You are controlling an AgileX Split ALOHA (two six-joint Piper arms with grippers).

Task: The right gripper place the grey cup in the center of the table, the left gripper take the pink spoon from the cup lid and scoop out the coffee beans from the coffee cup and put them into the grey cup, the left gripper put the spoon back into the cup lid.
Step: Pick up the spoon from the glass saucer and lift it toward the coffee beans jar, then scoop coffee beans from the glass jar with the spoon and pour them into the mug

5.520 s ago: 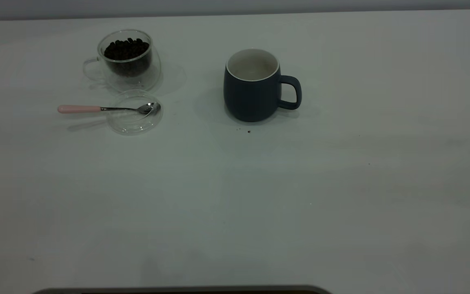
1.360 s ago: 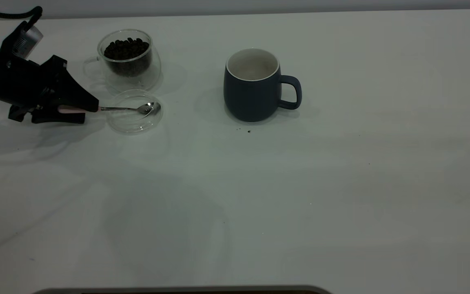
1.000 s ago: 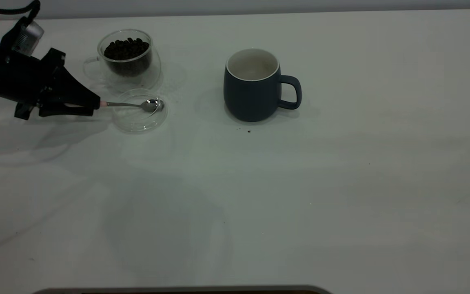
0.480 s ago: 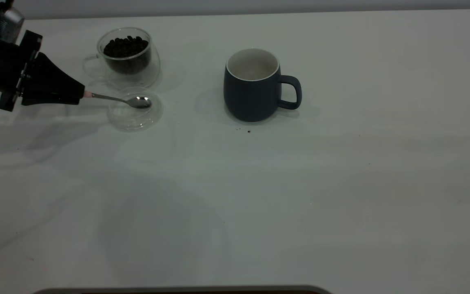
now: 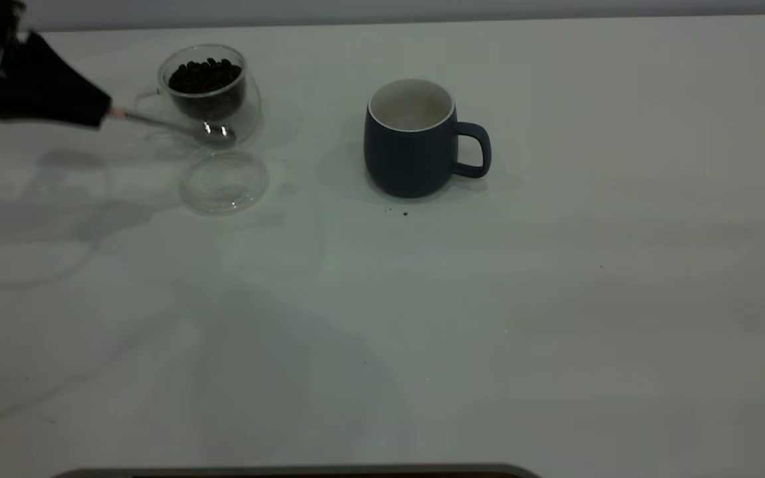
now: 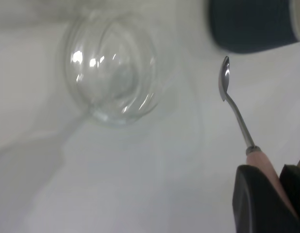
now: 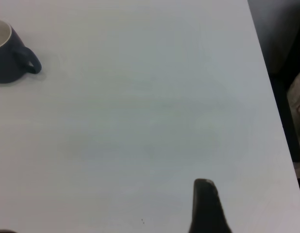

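The pink spoon (image 5: 173, 125) is in my left gripper (image 5: 100, 114), the fingers (image 6: 254, 194) pinched on the pale handle with only its tip showing, so the metal shaft and bowl stick out a long way to the right. The bowl hangs lifted off the table (image 5: 555, 299), in front of the lower wall of the coffee cup (image 5: 210, 93) at the far left, and it looks empty. Below and nearer sits the cup lid (image 5: 224, 181), bare. The coffee beans (image 5: 204, 74) are heaped close to the rim. The grey cup (image 5: 412, 138) stands near the middle of the table, well apart to the right, handle pointing right.

My worry is the long lever: a grip so far back from the bowl could let the spoon twist or droop once it digs into the beans. The bowl also sits low against the glass, so swinging in without rising first could knock the cup. A full scoop may shed beans on the way across.

My right gripper (image 7: 207, 206) sits parked at the right side; it stands open and empty.
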